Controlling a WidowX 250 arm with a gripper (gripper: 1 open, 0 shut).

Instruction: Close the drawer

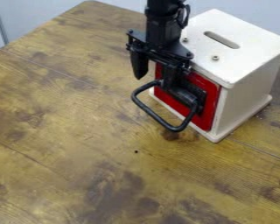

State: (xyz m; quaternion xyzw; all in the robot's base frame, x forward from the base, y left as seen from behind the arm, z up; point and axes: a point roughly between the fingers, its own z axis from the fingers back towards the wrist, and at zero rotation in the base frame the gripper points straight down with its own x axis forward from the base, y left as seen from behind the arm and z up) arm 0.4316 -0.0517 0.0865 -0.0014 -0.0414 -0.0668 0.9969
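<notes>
Apparently the drawer [201, 94] sits pushed into the casing [250, 83] near the desk's [78, 131] right edge, its handle [171, 125] jutting below the gripper [157, 73], whose fingers look spread, so any further push should run casing-ward.

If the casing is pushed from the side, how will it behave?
The casing looks stiff, with straight, boxy panels. Its flat base on the table suggests sliding more than rolling. Being fairly tall, it might tip if pushed high.
</notes>
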